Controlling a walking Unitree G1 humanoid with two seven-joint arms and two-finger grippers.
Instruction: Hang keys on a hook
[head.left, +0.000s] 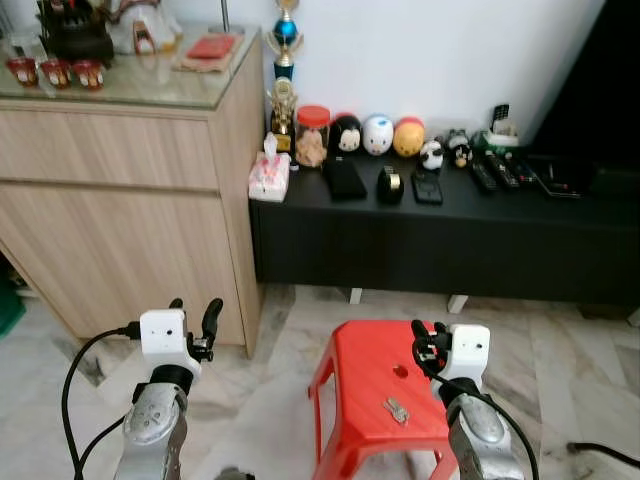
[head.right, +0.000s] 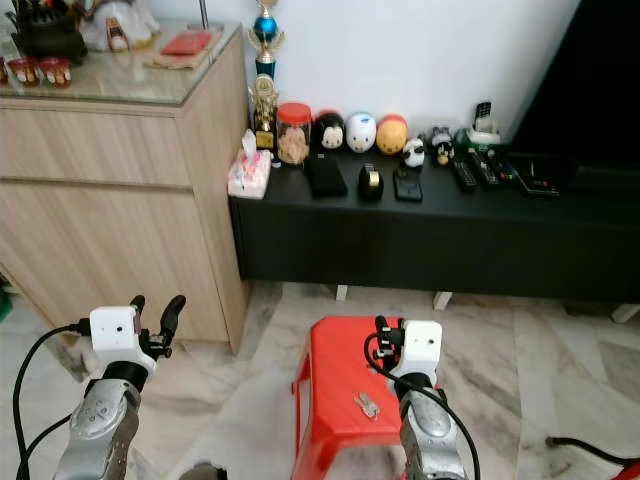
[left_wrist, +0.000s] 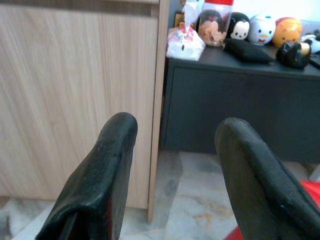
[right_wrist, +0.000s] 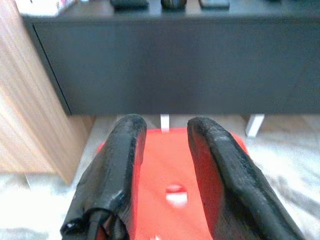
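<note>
Lying small and indistinct on the red stool (head.left: 365, 385), the keys (head.left: 396, 409) sit beneath the parted, empty right hand (head.left: 429, 340).

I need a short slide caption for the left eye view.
Keys lie on a red stool, both open grippers raised nearby.

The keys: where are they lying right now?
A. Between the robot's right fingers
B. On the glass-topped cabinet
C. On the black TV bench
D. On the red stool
D: the keys lie on the seat of the red stool, just beside the right gripper, whose open fingers hold nothing.
</note>
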